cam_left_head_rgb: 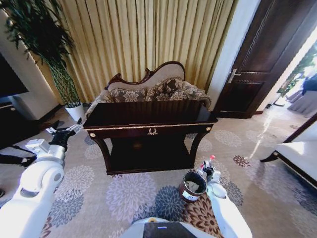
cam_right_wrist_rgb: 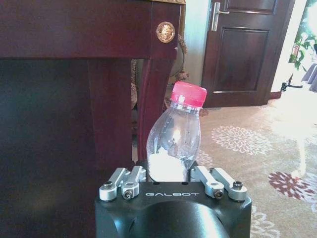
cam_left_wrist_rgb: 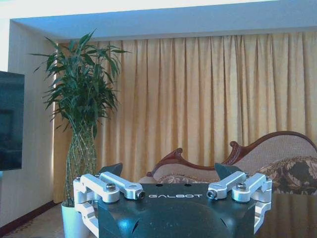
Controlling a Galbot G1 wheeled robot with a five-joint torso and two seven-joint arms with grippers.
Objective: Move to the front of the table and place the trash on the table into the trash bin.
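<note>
While the right gripper [cam_right_wrist_rgb: 169,174] releases the red-capped clear bottle [cam_right_wrist_rgb: 174,136] beside the trash bin [cam_left_head_rgb: 192,186], front-right of the bench [cam_left_head_rgb: 148,118] | step: release-at-bin | next: open fully | left gripper [cam_left_wrist_rgb: 168,181] spread, idle near bench's left end.

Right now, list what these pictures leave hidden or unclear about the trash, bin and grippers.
- Bottle base: right wrist view, hidden behind the right gripper body.
- Trash bin contents: head view, too dark inside.
- Table top: head view, glare and darkness mask small scraps.
- Left gripper fingertips: left wrist view, mostly hidden behind its body.
</note>
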